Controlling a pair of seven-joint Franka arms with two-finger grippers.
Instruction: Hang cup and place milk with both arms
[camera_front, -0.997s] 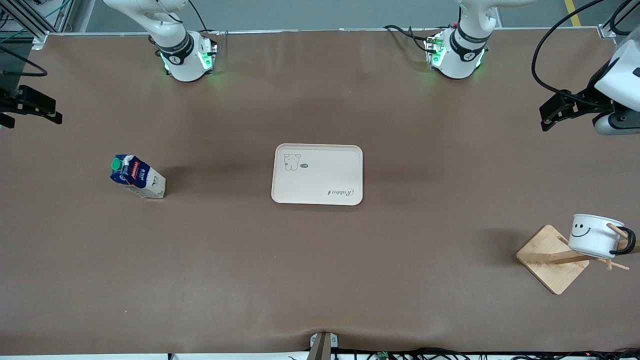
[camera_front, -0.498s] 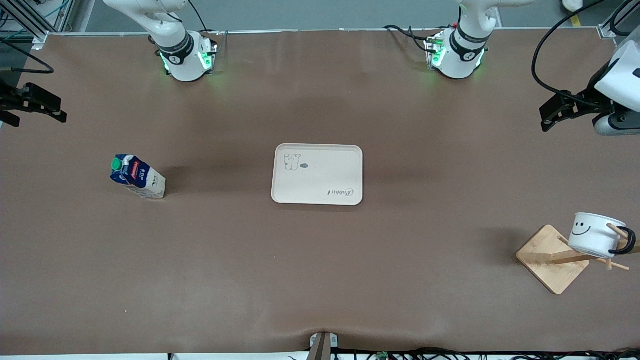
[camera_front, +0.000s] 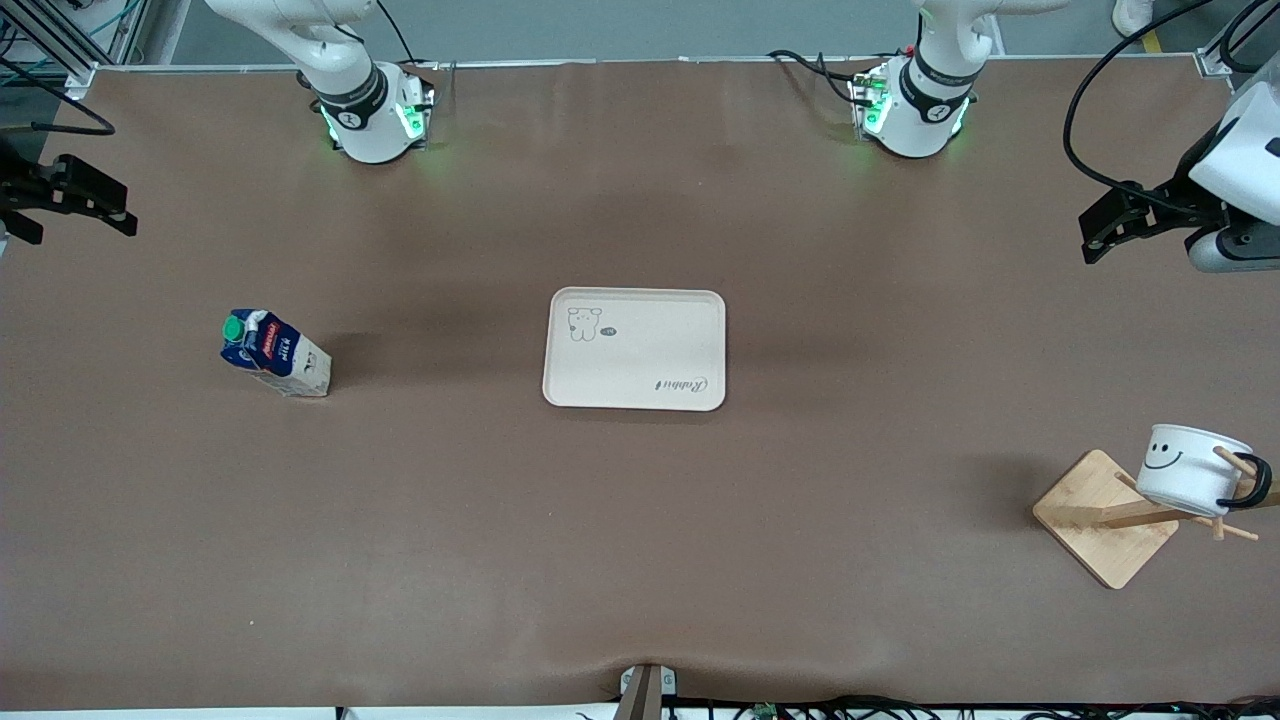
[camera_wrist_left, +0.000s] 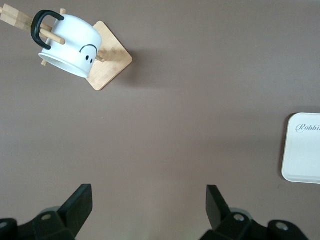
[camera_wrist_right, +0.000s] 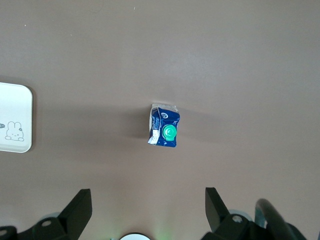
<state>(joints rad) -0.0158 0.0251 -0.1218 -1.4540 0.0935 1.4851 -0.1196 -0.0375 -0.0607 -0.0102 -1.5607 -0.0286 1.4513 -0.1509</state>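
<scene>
Black against the brown table cover, the right gripper (camera_front: 68, 198) hangs in the air over the right arm's end of the table with its fingers (camera_wrist_right: 80, 207) spread wide and nothing between them. Since the earlier frames it has drifted slightly toward the bases' side of the table. The left gripper (camera_front: 1120, 222) has stayed almost where it was, over the left arm's end of the table, its fingers (camera_wrist_left: 80, 206) likewise wide apart and empty.

The milk carton (camera_front: 274, 355) stands upright on the table (camera_front: 640, 560) toward the right arm's end, green cap up, well apart from the right gripper and unmoved. In the right wrist view the carton (camera_wrist_right: 164, 126) shows from above, between the two spread fingers but well below them.

The white cup (camera_front: 1190, 470) with the smiley face hangs by its black loop handle on a peg of the wooden cup rack (camera_front: 1105, 518), toward the left arm's end and nearer to the front camera than the left gripper; it has not shifted. The left wrist view shows the cup (camera_wrist_left: 70, 45) on the peg, off to one side of the fingers.

A cream tray (camera_front: 635, 348) with a rabbit drawing lies empty at mid-table, between carton and rack, untouched.
</scene>
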